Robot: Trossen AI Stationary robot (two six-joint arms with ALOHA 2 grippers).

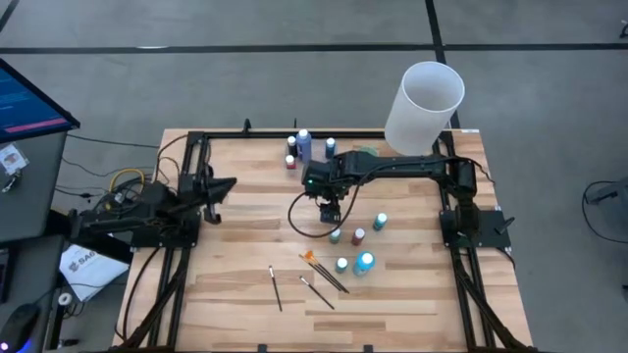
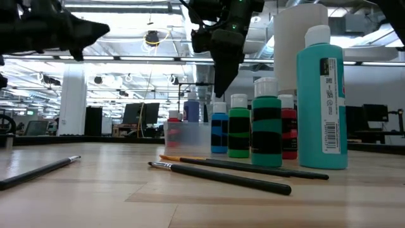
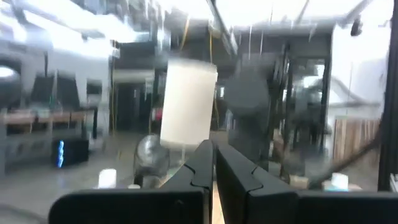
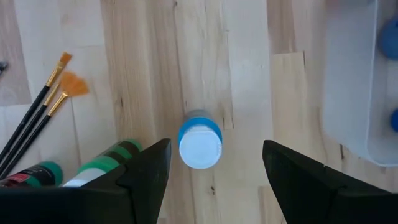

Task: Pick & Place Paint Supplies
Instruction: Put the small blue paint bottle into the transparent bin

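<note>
Several small paint bottles stand upright on the wooden table: a blue one [image 4: 200, 144], green ones [image 4: 106, 158], a red one [image 1: 358, 236] and teal ones [image 1: 365, 262]. My right gripper [image 4: 216, 149] points down above the blue bottle, open, one finger on either side of it and clear of it; the low view shows the gripper [image 2: 221, 76] hanging over the bottle row. Thin dark brushes [image 1: 324, 275], one with orange bristles [image 4: 73, 84], lie flat near the front. My left gripper [image 1: 224, 186] is shut, drawn back at the table's left, holding nothing.
A tall white cylinder [image 1: 424, 108] stands at the far right. A clear container [image 4: 354, 93] holding more bottles [image 1: 303, 145] sits at the far middle. Two more brushes [image 1: 275, 287] lie toward the near left. A black frame [image 1: 186, 176] edges the table.
</note>
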